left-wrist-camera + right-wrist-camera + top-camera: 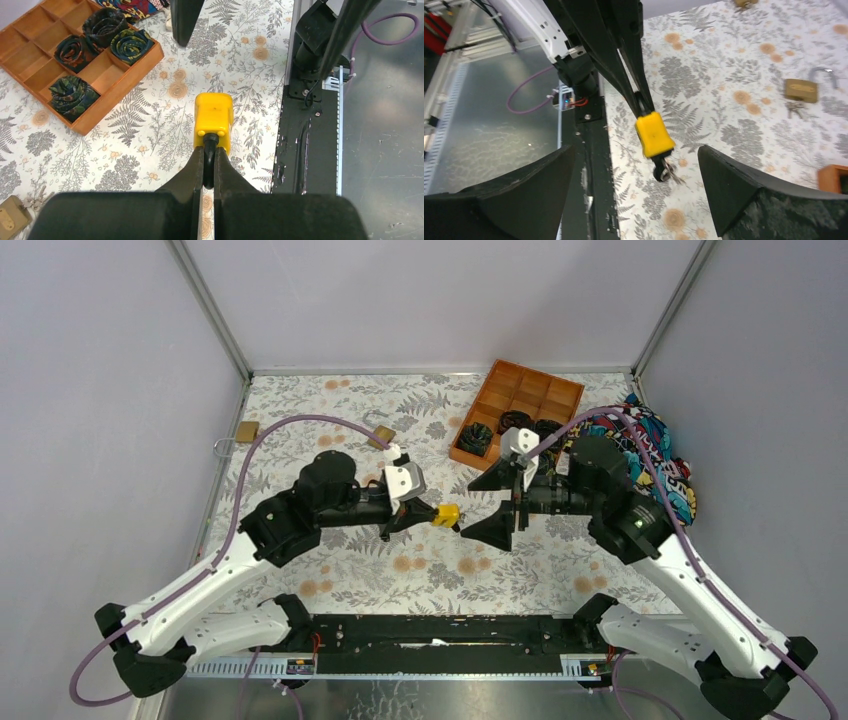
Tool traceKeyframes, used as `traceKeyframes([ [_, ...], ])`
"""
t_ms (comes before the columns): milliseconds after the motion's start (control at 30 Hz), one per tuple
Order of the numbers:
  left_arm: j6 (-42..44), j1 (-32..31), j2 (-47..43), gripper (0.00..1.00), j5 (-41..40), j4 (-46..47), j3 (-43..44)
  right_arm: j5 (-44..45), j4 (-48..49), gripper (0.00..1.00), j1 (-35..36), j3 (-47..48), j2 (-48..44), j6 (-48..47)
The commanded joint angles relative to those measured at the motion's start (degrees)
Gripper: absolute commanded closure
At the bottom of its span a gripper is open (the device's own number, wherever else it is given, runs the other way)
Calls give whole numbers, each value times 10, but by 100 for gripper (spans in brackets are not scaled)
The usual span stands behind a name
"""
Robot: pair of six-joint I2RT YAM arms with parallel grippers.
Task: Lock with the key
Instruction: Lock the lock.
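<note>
My left gripper is shut on the black shackle of a yellow padlock and holds it in the air above the table's middle. In the left wrist view the fingers pinch the shackle, with the yellow padlock body sticking out past them. In the right wrist view the padlock hangs with a black-headed key and its ring at its lower end. My right gripper is open, with its jaws wide apart on either side of the padlock and not touching it; it also shows in its own view.
A wooden compartment tray with rolled fabrics stands at the back right, and it also shows in the left wrist view. A colourful cloth lies at the right edge. Two brass padlocks lie at the back left. The arms' black base rail runs along the near edge.
</note>
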Motion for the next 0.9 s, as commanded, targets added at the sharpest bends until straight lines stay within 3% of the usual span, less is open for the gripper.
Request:
traceKeyframes([
  [0, 13, 7, -35, 100, -11, 17, -1, 55, -100, 3, 4, 28, -23, -88],
  [167, 11, 10, -44, 100, -5, 20, -9, 14, -77, 27, 5, 0, 8, -104],
  [467, 11, 11, -40, 100, 12, 20, -1, -18, -33, 31, 5, -1, 44, -129],
  [633, 10, 10, -37, 100, 16, 24, -2, -31, 2, 49, 7, -12, 47, -115],
  [867, 8, 10, -32, 100, 20, 30, 0, -27, -2, 61, 11, -10, 58, -123],
])
